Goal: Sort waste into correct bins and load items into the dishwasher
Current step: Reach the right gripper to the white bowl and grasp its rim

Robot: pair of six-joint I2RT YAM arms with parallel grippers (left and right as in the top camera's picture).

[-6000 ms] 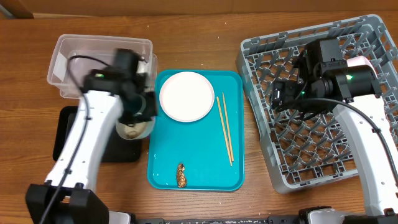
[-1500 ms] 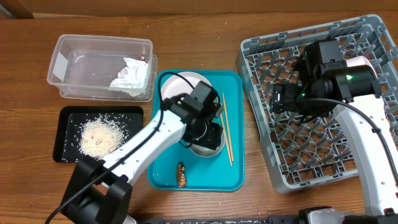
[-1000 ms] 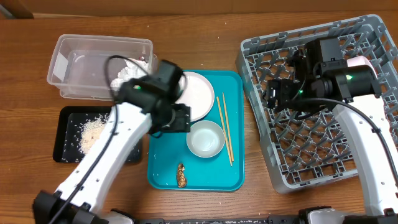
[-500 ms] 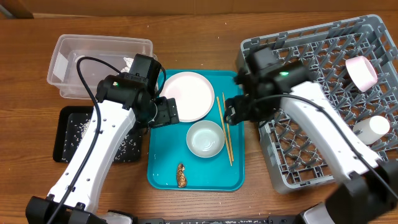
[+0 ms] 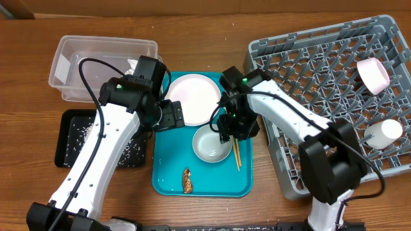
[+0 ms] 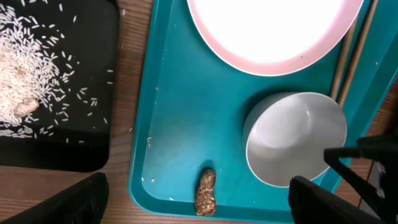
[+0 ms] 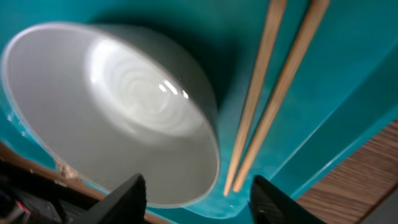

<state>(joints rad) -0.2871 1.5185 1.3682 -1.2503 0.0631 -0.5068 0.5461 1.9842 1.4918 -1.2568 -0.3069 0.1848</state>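
Left fingers (image 6: 74, 202) released, empty, over the tray's (image 5: 168, 173) left part.
Step in hand: loading the bowl (image 5: 212, 144), which sits at tray centre.
Right fingers (image 7: 127, 196) spread, apparently straddling its right rim, not yet clenched.
Next: close, lift, carry right of the tray to the rack (image 5: 321, 64).
Chopsticks (image 5: 237, 156) lie just beside that rim, so little room there; the rack has free slots.
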